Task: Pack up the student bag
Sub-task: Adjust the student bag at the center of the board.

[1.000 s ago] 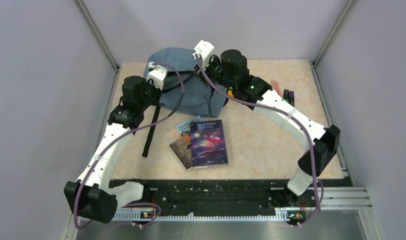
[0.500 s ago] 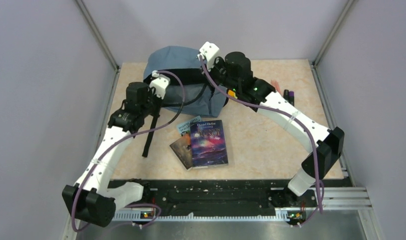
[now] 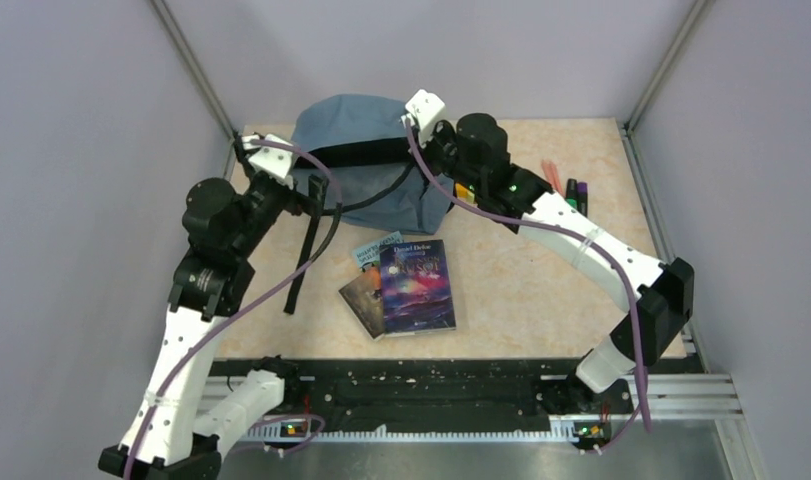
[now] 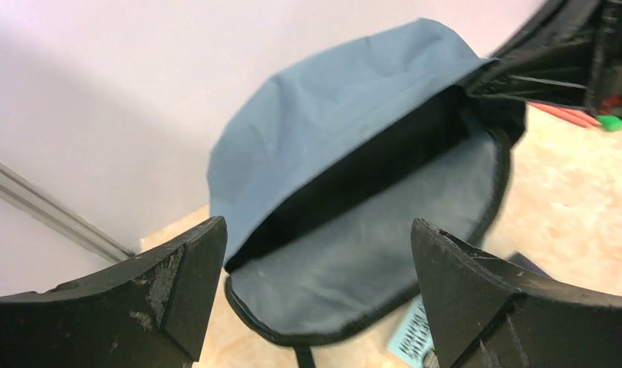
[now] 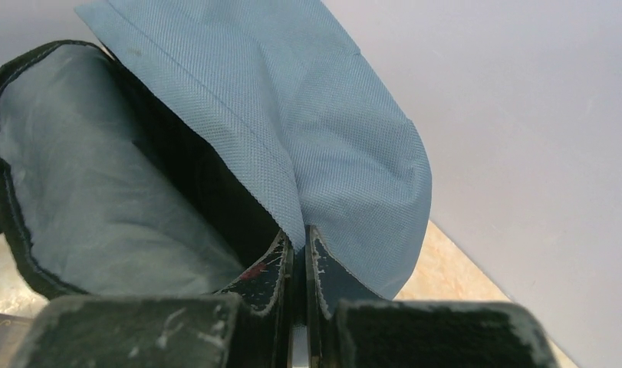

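Pale marbled-beige tabletop [image 3: 521, 290], lilac-grey walls on three sides, and toward the back-left corner sits the student bag [image 3: 366, 120], a big soft dusty-blue fabric backpack with black zippers. Its mouth gapes toward the arms and shows a dark inside. One long black strap [image 3: 303, 255] trails off it across the table.

The right gripper [image 5: 298, 241] is pinched tight on the edge of the bag's upper flap, holding it lifted. The left gripper [image 4: 315, 230] is spread wide and holds nothing, its fingers facing the opening from just in front.

By my reckoning the step is keeping that mouth open so a book can go in. It would go best with the flap held high and steady while the free gripper fetches the dark-blue starry-covered paperback [image 3: 416, 285], which lies on a small fan of other books nearer the bases. The book should slide in low over the bottom rim.

The right arm reaches long from its folded elbow at the table's right edge. The left stands steep, wrist bent in toward the bag. A few coloured pens [image 3: 571, 190] lie far right.
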